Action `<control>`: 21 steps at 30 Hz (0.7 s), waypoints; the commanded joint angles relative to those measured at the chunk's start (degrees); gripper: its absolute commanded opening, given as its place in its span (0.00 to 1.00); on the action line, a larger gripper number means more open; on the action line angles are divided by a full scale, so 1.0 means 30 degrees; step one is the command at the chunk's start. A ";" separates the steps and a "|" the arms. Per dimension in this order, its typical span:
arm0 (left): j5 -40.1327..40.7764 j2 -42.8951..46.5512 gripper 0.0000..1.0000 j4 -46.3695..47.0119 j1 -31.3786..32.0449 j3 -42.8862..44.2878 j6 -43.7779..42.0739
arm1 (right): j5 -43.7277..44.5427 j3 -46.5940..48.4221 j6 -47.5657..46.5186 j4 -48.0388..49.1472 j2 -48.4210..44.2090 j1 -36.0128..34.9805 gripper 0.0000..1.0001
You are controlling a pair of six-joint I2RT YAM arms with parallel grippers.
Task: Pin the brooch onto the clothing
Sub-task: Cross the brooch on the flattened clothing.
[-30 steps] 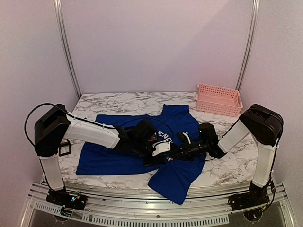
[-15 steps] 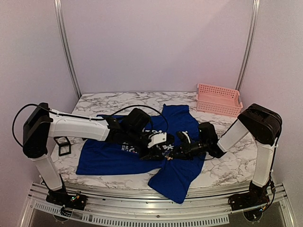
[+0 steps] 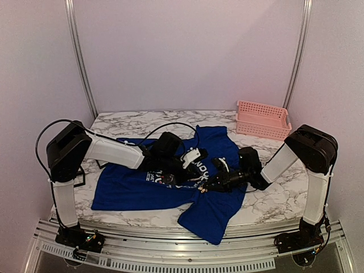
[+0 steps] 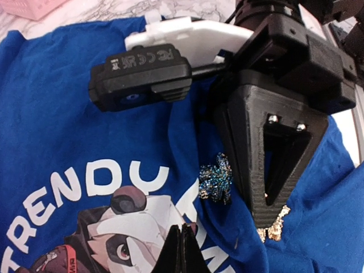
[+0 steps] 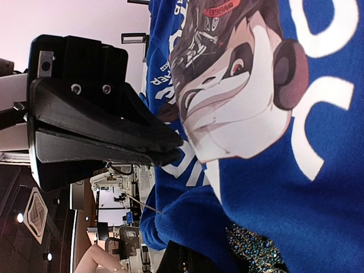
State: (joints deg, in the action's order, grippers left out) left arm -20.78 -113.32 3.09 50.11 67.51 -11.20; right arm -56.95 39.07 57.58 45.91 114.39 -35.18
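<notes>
Left gripper (image 4: 182, 243): jaws closed, tips touching panda print (image 4: 131, 227) on T-shirt (image 4: 68, 114).
Right gripper (image 4: 271, 211): jaws clamped on brooch (image 4: 216, 183), just right of print.
T-shirt: spread mid-table on marble table (image 3: 142, 122).

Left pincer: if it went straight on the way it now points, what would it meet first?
Probably the blue T-shirt, at the panda print right at the left pincer's shut tips. The glittery brooch lies beyond; depth is unclear.

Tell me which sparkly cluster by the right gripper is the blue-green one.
The blue-green cluster lies left of the right gripper's black finger. The gold cluster peeks out lower, right of that finger's tip.
</notes>
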 commanded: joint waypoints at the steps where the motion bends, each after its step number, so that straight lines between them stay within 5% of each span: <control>1: -0.1632 -0.0268 0.00 0.2075 0.0103 -0.0255 -0.0327 | 0.0308 0.0014 -0.0385 -0.0641 0.0750 0.0085 0.00; 21: -0.1711 0.0675 0.10 0.4303 0.0876 -0.2334 -0.1154 | 0.0241 0.0453 -0.0928 -0.1900 0.0385 0.0145 0.00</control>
State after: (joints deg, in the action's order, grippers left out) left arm -27.00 -113.16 11.97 51.16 60.90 -15.75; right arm -57.87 39.92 56.90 43.68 114.41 -35.16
